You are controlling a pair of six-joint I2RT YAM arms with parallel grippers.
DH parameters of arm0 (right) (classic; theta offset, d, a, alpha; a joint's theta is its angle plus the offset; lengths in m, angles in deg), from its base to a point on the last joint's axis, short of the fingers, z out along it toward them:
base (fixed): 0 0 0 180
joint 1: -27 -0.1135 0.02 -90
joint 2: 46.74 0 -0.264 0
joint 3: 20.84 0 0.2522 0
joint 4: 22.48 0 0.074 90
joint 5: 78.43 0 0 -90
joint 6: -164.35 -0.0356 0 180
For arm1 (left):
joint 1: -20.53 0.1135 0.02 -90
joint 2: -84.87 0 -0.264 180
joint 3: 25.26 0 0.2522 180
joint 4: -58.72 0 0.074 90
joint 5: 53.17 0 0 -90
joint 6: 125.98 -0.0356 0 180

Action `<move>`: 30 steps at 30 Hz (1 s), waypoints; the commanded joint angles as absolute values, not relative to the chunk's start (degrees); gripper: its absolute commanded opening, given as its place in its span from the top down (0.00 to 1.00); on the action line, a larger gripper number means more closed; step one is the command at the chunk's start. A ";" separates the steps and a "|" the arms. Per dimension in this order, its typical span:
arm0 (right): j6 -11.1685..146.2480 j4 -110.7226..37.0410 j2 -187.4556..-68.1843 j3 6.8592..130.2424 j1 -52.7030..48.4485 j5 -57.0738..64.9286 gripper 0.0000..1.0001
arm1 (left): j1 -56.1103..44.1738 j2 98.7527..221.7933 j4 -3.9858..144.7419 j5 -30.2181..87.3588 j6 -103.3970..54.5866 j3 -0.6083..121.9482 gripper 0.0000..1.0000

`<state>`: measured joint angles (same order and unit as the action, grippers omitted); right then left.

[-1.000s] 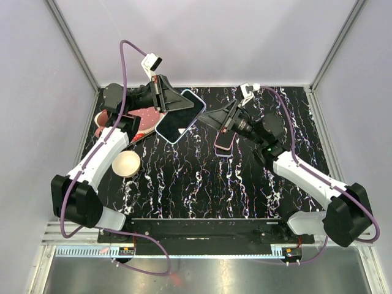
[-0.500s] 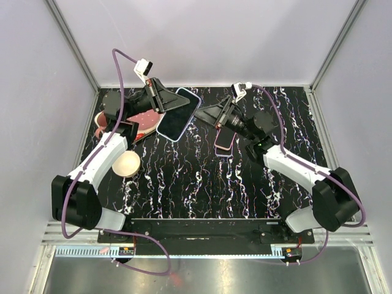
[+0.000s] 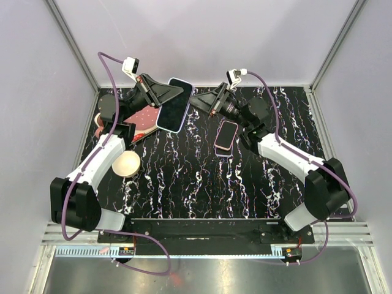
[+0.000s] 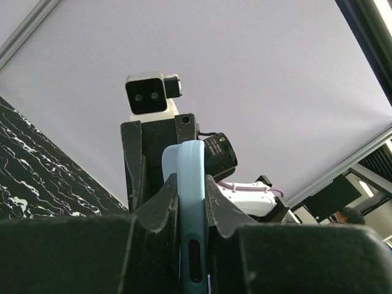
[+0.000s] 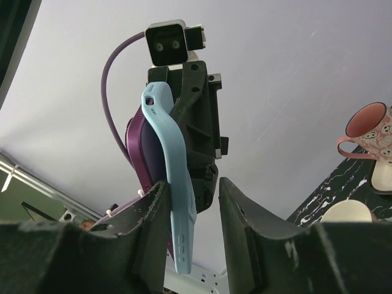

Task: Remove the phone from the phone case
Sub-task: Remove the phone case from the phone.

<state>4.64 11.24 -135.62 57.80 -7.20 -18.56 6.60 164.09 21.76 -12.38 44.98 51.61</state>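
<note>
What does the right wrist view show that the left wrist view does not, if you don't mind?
Only the right wrist view shows the pink mug, a cream bowl, and the light blue case bowing away from a purple body behind it, inside the open right pincer. Only the left wrist view shows the left pincer shut on that case's edge, close up. Both show the case, marbled table and the opposite arm's wrist camera.

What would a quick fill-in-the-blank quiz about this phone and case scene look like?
The phone case clamped in the left gripper is light ____. The right gripper has its jaws ____. A second phone lies on the marbled ____. The mug beside the arms is ____.
Missing words: blue; open; table; pink.
</note>
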 commanded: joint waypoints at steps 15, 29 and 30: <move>13.27 -11.72 -135.26 54.53 -10.63 -24.13 1.00 | 1.90 161.95 14.63 -10.80 46.72 52.58 0.96; 24.78 -35.89 -122.86 57.25 -5.08 -10.15 1.00 | 1.90 162.30 24.22 -11.77 41.01 51.52 0.01; 24.52 -35.89 -122.07 56.99 -5.08 -9.88 1.00 | 1.90 162.30 24.84 -11.60 40.75 51.00 0.01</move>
<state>21.97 -31.08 -126.11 55.20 -5.95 -15.76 2.58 163.98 28.23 -12.27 41.62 50.17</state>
